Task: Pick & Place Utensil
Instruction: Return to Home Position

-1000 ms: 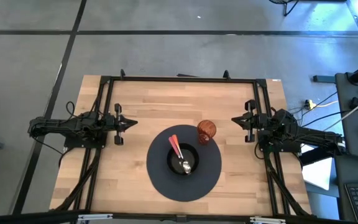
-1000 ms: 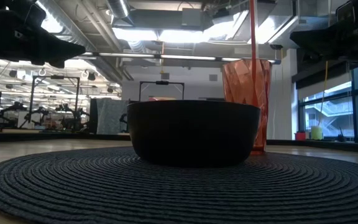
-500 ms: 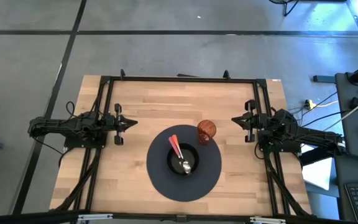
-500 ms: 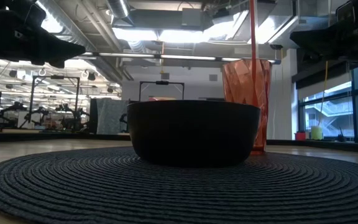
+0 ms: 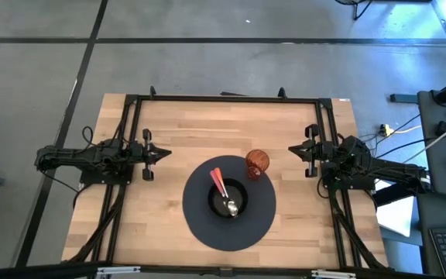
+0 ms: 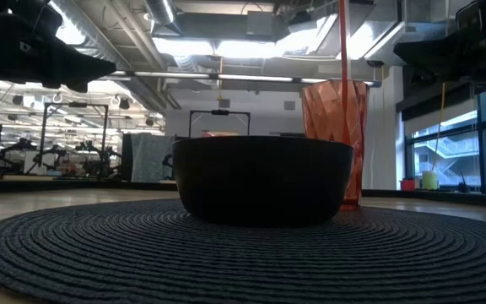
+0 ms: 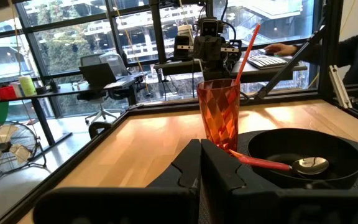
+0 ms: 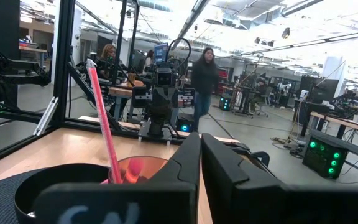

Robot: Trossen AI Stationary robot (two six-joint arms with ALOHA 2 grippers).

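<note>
A spoon with a red handle and metal bowl lies in the black bowl; its handle leans on the bowl's rim, also seen as the spoon. The black bowl sits on a round dark mat. An orange faceted cup stands on the mat's far right part, with a red straw upright in it. My left gripper is shut, hovering left of the mat. My right gripper is shut, hovering right of the cup.
A black frame runs along the table's far edge and down both sides. Bare wood lies between each gripper and the mat, and along the far part of the table. People stand in the room beyond, seen in the right wrist view.
</note>
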